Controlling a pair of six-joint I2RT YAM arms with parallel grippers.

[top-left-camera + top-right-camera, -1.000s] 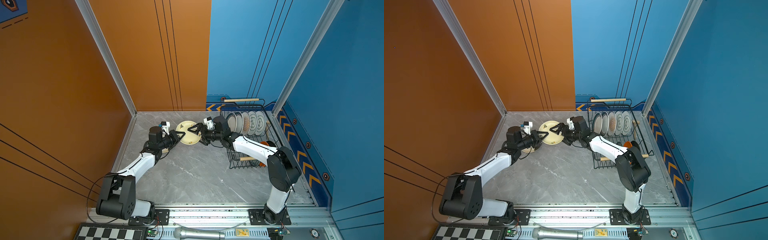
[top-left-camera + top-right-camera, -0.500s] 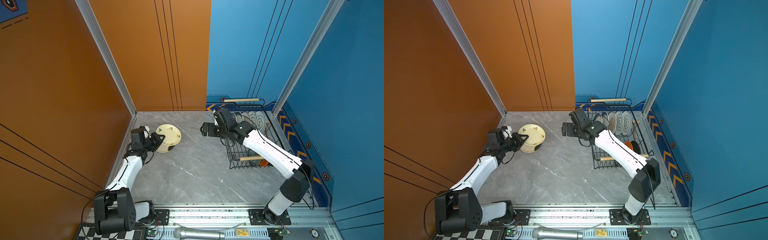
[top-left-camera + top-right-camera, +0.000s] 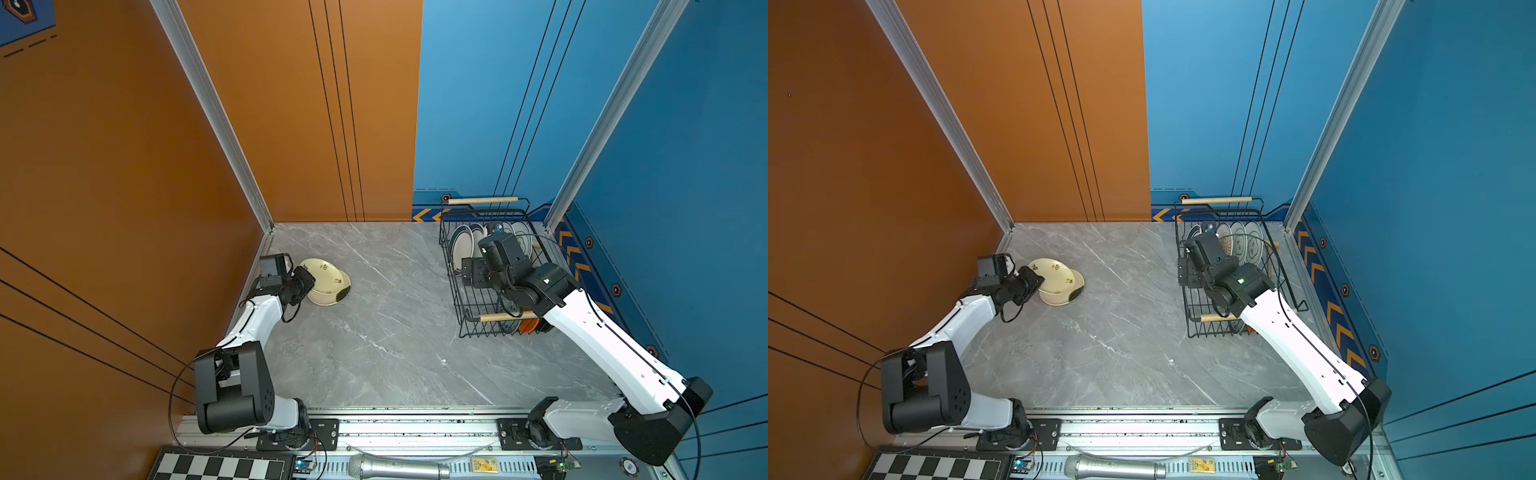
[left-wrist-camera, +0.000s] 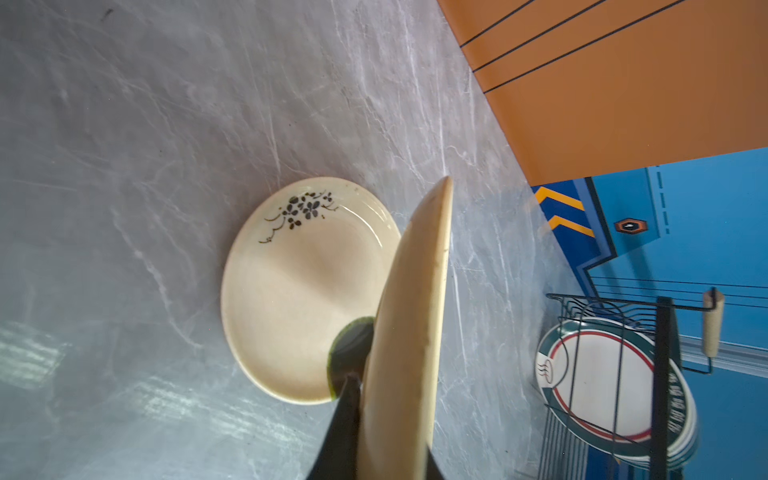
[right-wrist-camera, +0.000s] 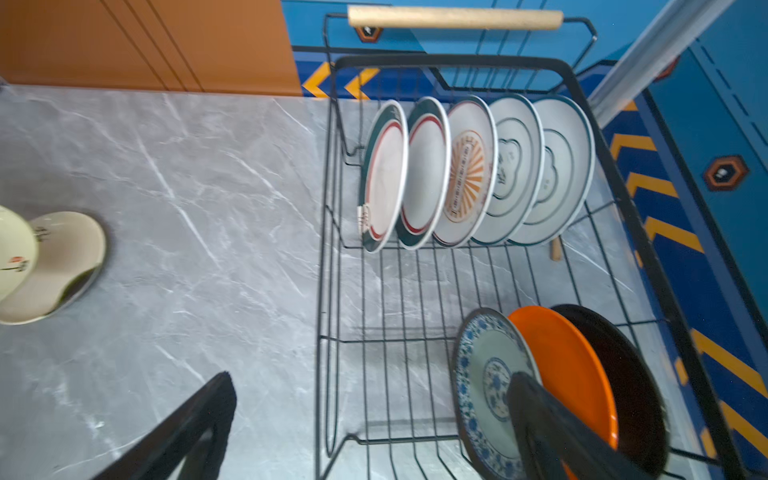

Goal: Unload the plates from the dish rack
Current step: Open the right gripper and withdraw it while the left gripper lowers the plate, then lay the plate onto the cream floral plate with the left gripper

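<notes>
My left gripper is shut on the rim of a cream plate, seen edge-on in the left wrist view. In both top views this held plate tilts over a flat cream flowered plate lying on the table. Whether the held plate touches it I cannot tell. The dish rack stands at the right. Several large white plates stand upright at its far end. A blue-patterned plate, an orange one and a black one stand at its near end. My right gripper hangs open and empty over the rack's left side.
The orange wall runs close behind my left arm. Blue walls close in the rack's far and right sides. A microphone and a checkerboard lie on the front rail, below the grey marble table.
A second ago both grippers met at the cream plate mid-table. The left gripper has carried it left to the other cream plate, and the right arm has swung back over the rack.
</notes>
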